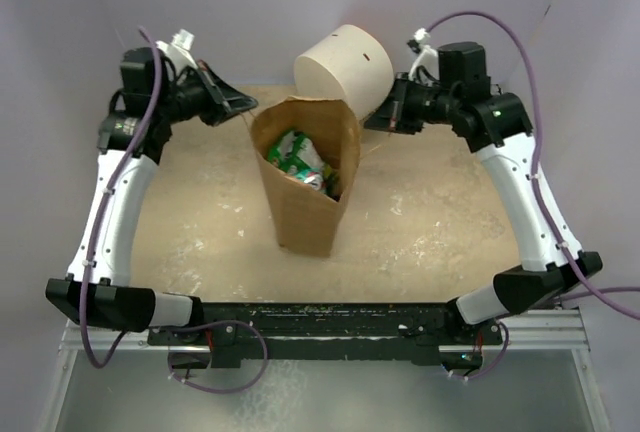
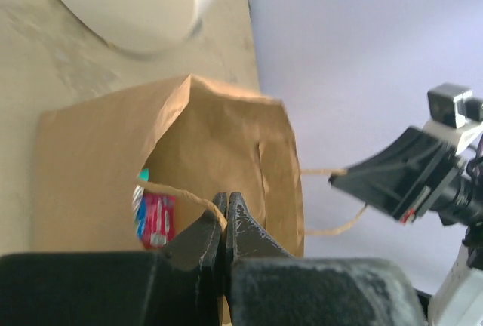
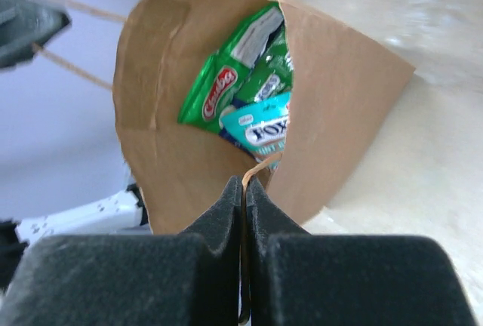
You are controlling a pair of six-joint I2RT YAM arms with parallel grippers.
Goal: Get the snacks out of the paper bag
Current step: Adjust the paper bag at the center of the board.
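The brown paper bag point(image 1: 305, 207) stands upright mid-table with its mouth open. Green snack packets point(image 1: 293, 152) fill it. My left gripper point(image 1: 250, 109) is at the bag's left rim, shut on a twisted paper handle point(image 2: 175, 195). My right gripper point(image 1: 373, 122) is at the right rim, shut on the other handle point(image 3: 261, 165). The right wrist view shows green packets point(image 3: 226, 84) and a teal packet point(image 3: 266, 126) inside the bag point(image 3: 347, 92). The left wrist view shows a red packet point(image 2: 157, 220) deep inside the bag point(image 2: 226, 137).
A big white cylinder point(image 1: 344, 64) stands just behind the bag, close to both grippers; it also shows in the left wrist view point(image 2: 128, 1). Purple walls close in the back and sides. The tabletop is beige board point(image 1: 430, 222).
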